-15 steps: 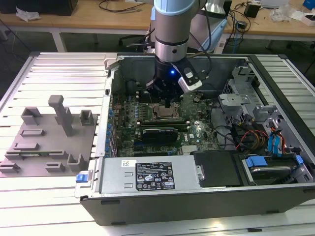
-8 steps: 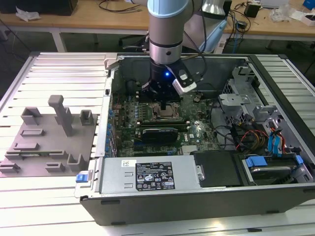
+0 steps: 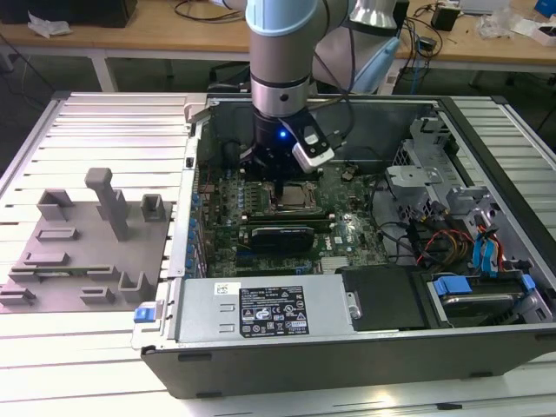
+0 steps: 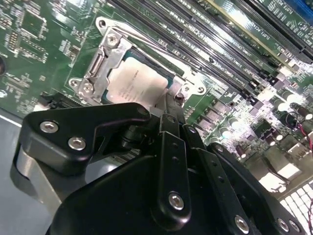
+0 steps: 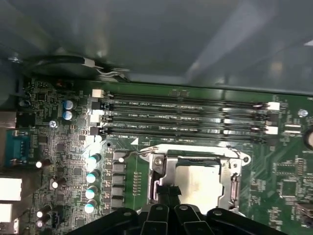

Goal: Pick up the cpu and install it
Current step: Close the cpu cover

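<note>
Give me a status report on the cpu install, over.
Status: gripper low at the edge of the metal frame. The cpu lies inside that frame. Nothing seen in the way.

In both wrist views one edge of the cpu is covered by the gripper. In the exterior view the arm is cut off at the picture's top edge.

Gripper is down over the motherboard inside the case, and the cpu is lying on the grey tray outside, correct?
No. The gripper is over the motherboard inside the case, but the cpu lies in the socket's metal frame, not on the grey tray, as both wrist views show.
</note>
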Controlling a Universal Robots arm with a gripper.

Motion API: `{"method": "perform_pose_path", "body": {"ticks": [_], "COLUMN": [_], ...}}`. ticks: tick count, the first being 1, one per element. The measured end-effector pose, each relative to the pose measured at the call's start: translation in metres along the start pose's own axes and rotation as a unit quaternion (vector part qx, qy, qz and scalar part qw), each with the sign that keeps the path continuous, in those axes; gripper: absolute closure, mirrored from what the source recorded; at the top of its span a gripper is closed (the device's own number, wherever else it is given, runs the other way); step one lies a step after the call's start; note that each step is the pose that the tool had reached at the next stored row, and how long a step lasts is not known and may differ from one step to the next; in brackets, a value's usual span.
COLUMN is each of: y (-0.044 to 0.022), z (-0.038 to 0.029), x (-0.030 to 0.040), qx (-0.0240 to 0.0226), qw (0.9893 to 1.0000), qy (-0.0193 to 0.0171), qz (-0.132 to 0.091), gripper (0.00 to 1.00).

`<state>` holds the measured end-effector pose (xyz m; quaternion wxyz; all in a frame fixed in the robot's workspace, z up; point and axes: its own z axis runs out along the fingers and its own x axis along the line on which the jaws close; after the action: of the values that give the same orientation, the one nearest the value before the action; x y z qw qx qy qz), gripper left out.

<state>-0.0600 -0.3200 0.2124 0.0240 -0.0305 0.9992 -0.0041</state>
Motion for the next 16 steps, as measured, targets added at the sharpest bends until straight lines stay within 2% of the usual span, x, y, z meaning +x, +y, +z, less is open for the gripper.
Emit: {"method": "perform_pose_path", "body": {"ticks": [7,12,14,15,16], "y": [0.0004,0.0004,0.0005,0.0006,0.0004], "z": [0.0058,0.0074,0.0099,0.0066,0.0006], "x": [0.0064,0.0066,0.0067,0.0066,0.0063], "qx": [0.0001,0.0002,0.0,-0.0006,-0.0001], "qw": [1.0,1.0,1.0,1.0,1.0], "qy": [0.0001,0.0002,0.0,0.0001,0.0], "qz": [0.0,0.0,0.0,0.0,0.0], "gripper": [0.89,0.89,0.89,0.89,0.89]}}
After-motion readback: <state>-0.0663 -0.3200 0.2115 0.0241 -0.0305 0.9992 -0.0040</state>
